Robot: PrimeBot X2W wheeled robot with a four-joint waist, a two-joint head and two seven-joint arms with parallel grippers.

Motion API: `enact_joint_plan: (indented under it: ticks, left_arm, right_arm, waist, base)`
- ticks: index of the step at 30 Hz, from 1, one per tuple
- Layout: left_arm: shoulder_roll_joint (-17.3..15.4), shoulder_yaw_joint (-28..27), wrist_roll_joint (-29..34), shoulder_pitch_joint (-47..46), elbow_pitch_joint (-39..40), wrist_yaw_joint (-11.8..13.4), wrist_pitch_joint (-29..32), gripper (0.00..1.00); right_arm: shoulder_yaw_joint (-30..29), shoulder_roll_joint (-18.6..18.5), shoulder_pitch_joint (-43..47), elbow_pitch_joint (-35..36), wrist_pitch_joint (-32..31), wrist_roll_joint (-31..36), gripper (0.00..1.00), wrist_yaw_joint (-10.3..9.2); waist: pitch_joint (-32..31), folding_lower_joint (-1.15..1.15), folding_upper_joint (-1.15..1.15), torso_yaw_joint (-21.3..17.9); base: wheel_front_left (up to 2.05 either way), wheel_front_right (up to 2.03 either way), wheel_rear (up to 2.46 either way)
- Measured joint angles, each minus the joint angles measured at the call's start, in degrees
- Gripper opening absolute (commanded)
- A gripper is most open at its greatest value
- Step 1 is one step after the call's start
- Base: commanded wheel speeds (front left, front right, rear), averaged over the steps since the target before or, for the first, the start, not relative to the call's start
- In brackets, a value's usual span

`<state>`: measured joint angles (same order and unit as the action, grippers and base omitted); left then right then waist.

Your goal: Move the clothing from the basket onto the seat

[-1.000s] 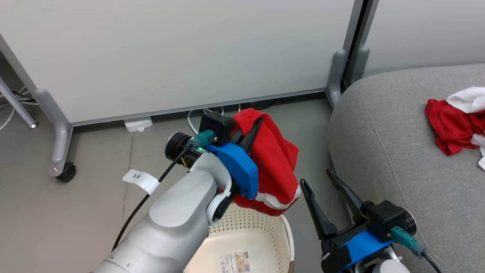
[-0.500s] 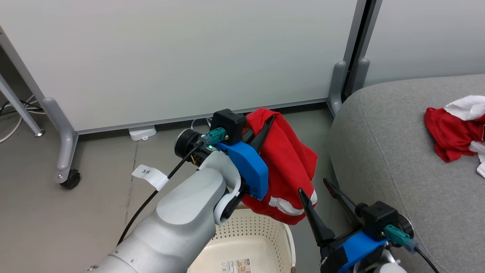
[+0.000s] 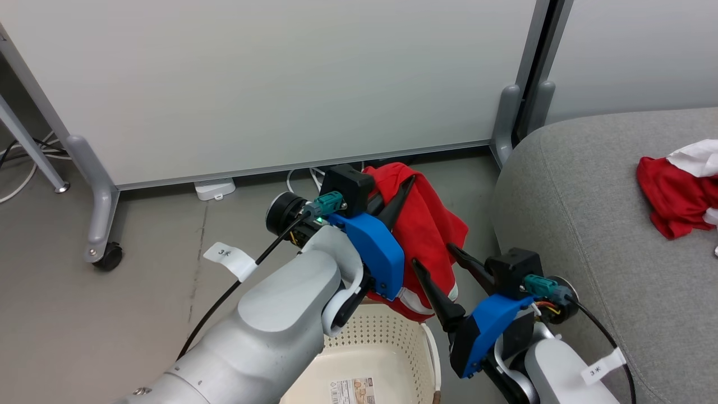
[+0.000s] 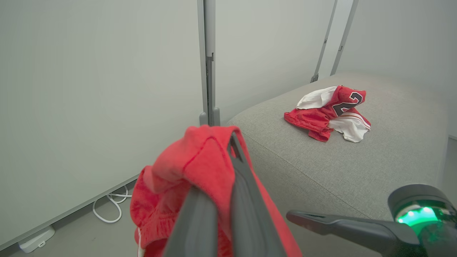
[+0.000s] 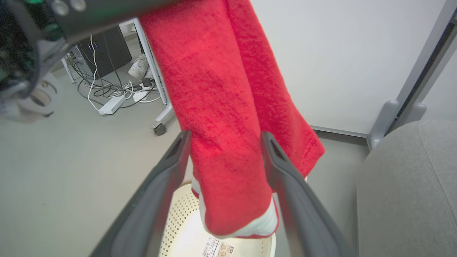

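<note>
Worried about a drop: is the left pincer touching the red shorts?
Touching. The left wrist view shows the left pincer shut on the shorts, the red cloth pinched in it and draped over it.

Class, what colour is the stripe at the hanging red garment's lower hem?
White, on the soft red fabric shorts; clearest in the right wrist view.

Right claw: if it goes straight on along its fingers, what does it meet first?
The red shorts hanging from the shut left claw. In the right wrist view they sit framed between the open right claw's fingers, dead ahead. How far ahead is unclear.
</note>
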<state>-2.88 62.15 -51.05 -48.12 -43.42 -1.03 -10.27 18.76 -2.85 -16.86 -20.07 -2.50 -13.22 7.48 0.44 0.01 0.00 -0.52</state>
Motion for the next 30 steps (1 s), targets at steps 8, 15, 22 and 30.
enact_joint_plan:
  ticks: [8, 15, 22, 30]
  left_arm:
    - [0.00, 2.08, -1.44, -1.04, 0.49, 0.10, -0.52, 0.00]
    - [0.01, 4.00, -2.99, -1.54, 1.25, 0.44, -0.83, 0.00]
    - [0.00, 5.65, -4.34, -2.30, 1.65, 0.49, -1.02, 0.00]
    - [0.00, 7.30, -5.44, -2.59, 0.98, 0.19, -1.19, 0.00]
  right_arm:
    - [2.85, 0.00, -7.28, -8.73, 0.57, -1.99, 1.00, 0.00]
    - [5.27, 0.00, -12.32, -15.48, 0.21, -5.33, 1.00, 0.00]
    - [7.83, -0.01, -16.58, -21.13, 1.85, -8.11, 1.00, 0.00]
    - [9.50, 0.00, -19.71, -25.03, 5.84, -8.88, 1.00, 0.00]
  waist:
    - [0.67, 0.00, 0.00, 0.83]
    - [1.01, 0.00, 0.00, 1.38]
    - [1.09, 0.00, 0.00, 1.73]
    - [0.69, 0.00, 0.00, 1.90]
  base:
    - [0.00, 0.00, 0.00]
    - [0.00, 0.00, 0.00]
    - [0.00, 0.00, 0.00]
    - [0.00, 0.00, 0.00]
